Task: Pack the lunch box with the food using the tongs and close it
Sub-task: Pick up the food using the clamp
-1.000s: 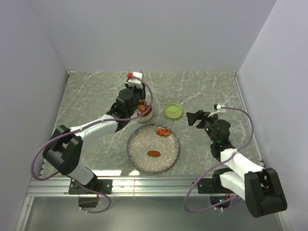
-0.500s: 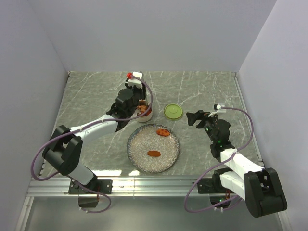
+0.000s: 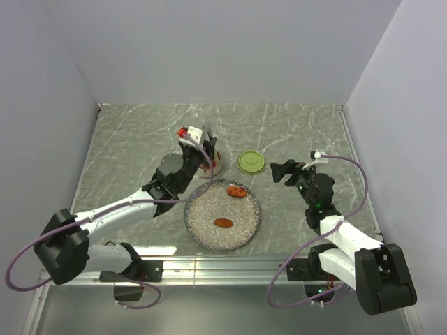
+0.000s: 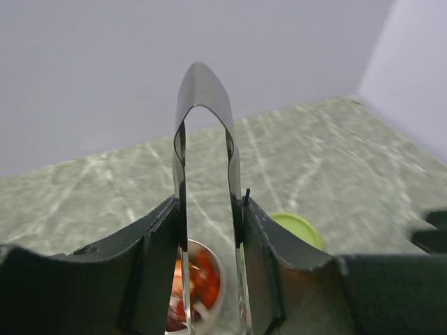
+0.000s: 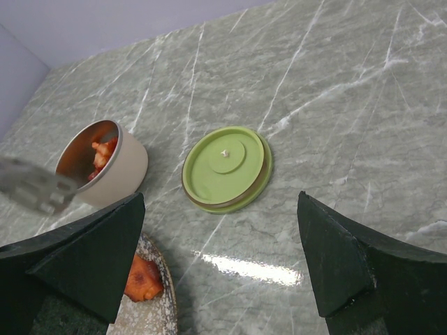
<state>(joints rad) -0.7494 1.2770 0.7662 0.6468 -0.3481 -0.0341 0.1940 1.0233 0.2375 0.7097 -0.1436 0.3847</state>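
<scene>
Pinching the tongs (image 4: 202,84), the left end effector (image 4: 209,209) hangs just past the far left edge of the speckled grey plate (image 3: 202,234). Its two fingers (image 4: 157,258) press on the outside of the two thin metal arms. The bent, joined end of the tongs sticks up, and the thin arms point down.

The lunch box (image 5: 115,171), a small round steel tin, sits on the counter (image 3: 140,139) just beyond the plate's far left edge, right under the tongs. It has no lid on, and there are orange-red bits of food (image 5: 101,153) inside it.

The lime-green lid (image 5: 227,167) lies flat on the counter beyond the plate's far right edge, near the tin but not touching it.

Two more orange pieces lie on the plate, one (image 3: 237,191) by its far edge and one (image 3: 223,222) near its middle.

The right end effector (image 3: 279,171) is off to the right of the plate, spread wide, with nothing in it.
</scene>
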